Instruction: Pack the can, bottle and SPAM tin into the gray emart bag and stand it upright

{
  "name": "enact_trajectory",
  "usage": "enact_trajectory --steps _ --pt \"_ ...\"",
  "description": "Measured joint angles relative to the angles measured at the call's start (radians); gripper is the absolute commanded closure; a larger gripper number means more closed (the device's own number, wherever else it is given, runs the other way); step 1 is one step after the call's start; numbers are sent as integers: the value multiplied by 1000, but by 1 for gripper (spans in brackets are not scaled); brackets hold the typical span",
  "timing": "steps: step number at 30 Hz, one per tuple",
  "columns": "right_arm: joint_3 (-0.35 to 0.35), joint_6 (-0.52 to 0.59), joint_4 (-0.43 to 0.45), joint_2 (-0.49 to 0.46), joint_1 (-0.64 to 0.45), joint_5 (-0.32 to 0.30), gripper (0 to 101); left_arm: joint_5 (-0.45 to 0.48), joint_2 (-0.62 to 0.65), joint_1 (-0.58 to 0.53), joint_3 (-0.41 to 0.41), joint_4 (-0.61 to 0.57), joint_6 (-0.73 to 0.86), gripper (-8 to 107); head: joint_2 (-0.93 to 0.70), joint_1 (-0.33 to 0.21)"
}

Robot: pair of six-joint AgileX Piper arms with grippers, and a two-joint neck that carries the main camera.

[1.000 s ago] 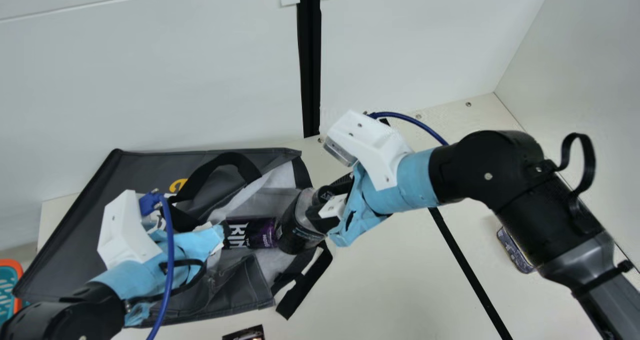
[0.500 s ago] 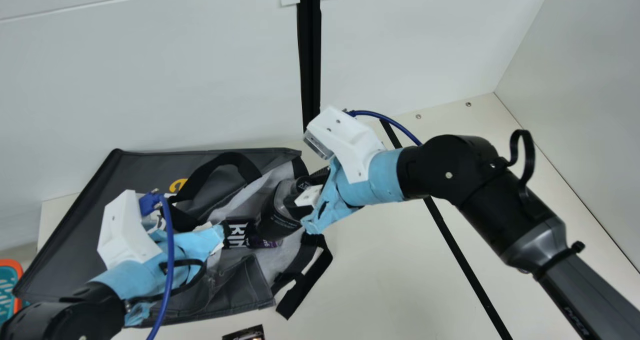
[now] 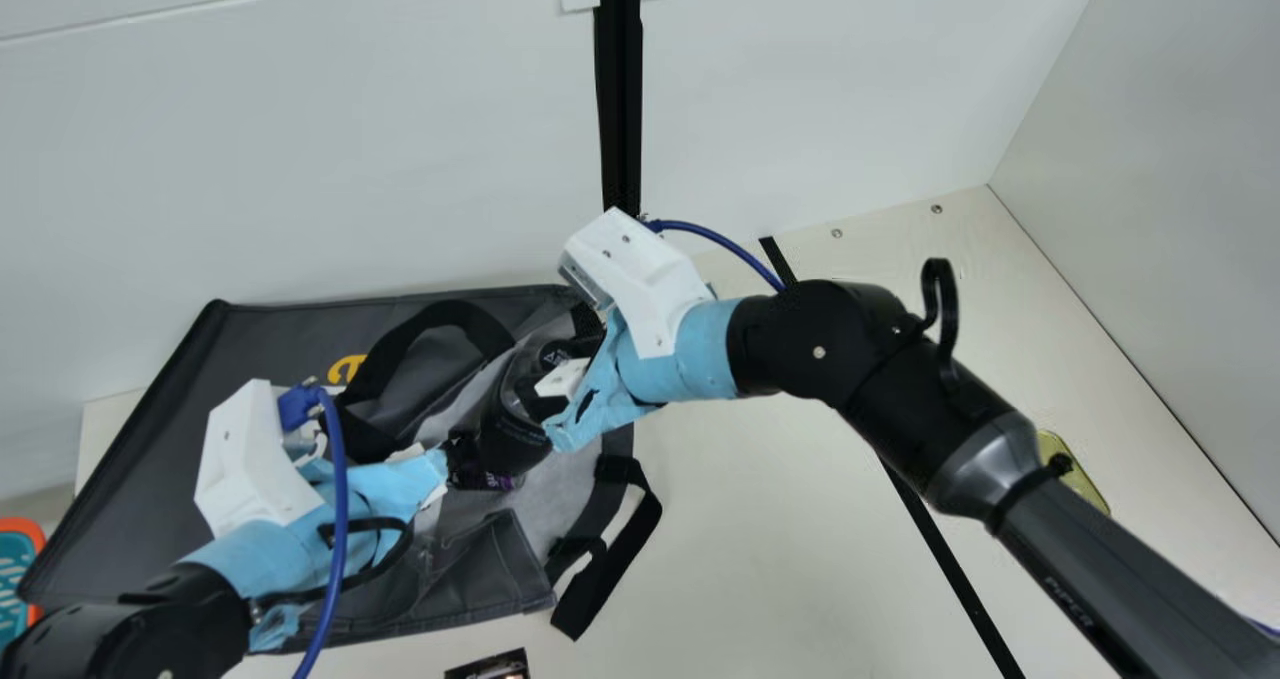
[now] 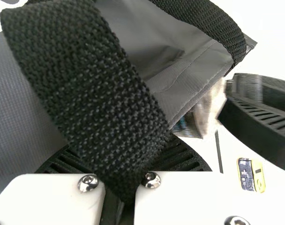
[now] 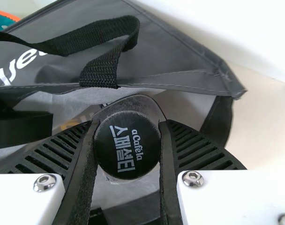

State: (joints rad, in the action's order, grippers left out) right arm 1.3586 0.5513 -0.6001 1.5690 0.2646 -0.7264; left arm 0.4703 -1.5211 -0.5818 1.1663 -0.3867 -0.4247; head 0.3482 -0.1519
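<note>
Bottle (image 3: 513, 431) is tilted in the open bag (image 3: 270, 344), its cap (image 5: 127, 145) clamped by my right gripper (image 5: 127, 125); my left gripper (image 4: 126, 161) pinches a strap (image 4: 86, 79). I should hold this strap firm, slide the bottle deeper without pressing the purple can (image 3: 498, 481), then release gently.

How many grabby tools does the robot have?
2. The left tool is pinching a black strap of the gray bag. The right tool is holding the bottle by its dark cap, at the bag's opening.
</note>
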Motion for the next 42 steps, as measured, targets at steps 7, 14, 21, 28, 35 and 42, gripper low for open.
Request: enact_trajectory --steps 7,14,21,28,35,42 --pt "-29 10 -39 35 29 68 101 0 0 0 0 0 0 107 -2 0" --pt "-47 33 -80 74 50 120 101 0 0 0 0 0 0 107 -2 0" --pt "-52 60 -137 113 65 161 101 0 0 0 0 0 0 107 -2 0" --pt "-44 80 -165 160 79 156 101 0 0 0 0 0 0 107 0 0" --pt "-23 81 -166 203 99 150 101 0 0 0 0 0 0 107 -2 0" --pt "-2 79 -178 232 113 154 101 0 0 0 0 0 0 107 0 0"
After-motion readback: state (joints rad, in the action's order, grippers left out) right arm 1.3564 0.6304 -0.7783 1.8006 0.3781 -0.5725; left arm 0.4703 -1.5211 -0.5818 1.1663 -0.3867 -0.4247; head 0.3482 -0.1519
